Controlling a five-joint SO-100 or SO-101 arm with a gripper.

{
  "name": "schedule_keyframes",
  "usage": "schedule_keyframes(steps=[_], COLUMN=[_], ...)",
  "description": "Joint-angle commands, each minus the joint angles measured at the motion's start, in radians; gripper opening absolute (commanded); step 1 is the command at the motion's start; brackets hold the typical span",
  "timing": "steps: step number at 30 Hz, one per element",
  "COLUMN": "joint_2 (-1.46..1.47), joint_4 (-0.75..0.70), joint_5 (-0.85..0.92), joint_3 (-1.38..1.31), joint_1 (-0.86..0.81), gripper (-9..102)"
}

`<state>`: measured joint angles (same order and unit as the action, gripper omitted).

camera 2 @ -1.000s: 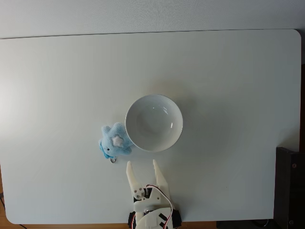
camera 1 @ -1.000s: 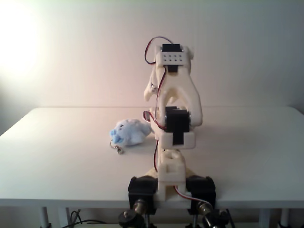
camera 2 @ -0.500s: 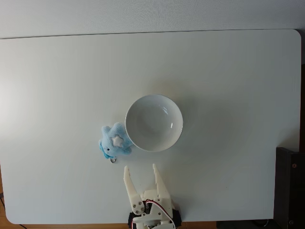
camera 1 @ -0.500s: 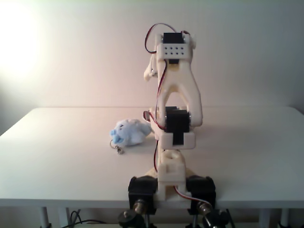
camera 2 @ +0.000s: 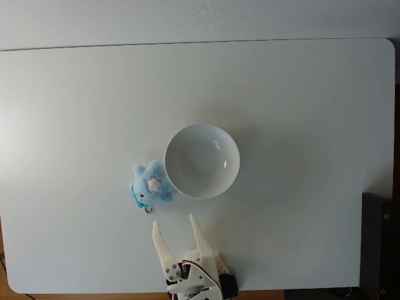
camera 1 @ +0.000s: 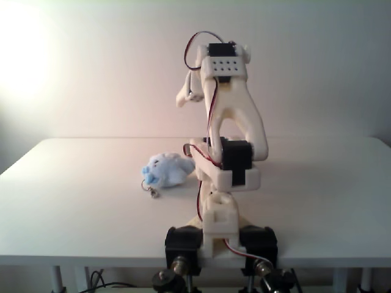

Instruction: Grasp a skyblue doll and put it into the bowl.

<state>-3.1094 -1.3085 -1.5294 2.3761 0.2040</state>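
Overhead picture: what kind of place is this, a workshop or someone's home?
Probably a home or hobby robot test bench, hard to say which. A plain white table holds just a white bowl and a skyblue doll, and a small arm clamped to its edge has its end effector open.

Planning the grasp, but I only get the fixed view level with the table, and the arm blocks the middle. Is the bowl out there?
Observer: Yes. In a fixed view from above, the white bowl sits mid-table, empty.
Operator: How close is the skyblue doll to it?
Observer: The skyblue doll lies against the bowl's lower-left rim in that view.
Operator: And the tool?
Observer: The tool is open, short of the doll, with nothing between its fingers.
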Motion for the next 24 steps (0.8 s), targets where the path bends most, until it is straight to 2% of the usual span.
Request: schedule_keyframes(steps=[1, 4, 8, 12, 16, 24], joint_2=[-0.301, -0.301, -0.293, -0.193, -0.029, 0.193], joint_4=[0.011, 0.011, 0.011, 0.011, 0.011, 0.012], joint_5=[0.006, 0.006, 0.006, 0.006, 0.005, 0.003], joint_3=[-0.014, -0.008, 0.000, -0.003, -0.017, -0.018], joint_1=[0.064, 0.100, 0.097, 0.089, 0.089, 0.089], gripper=[33, 40, 55, 66, 71, 71])
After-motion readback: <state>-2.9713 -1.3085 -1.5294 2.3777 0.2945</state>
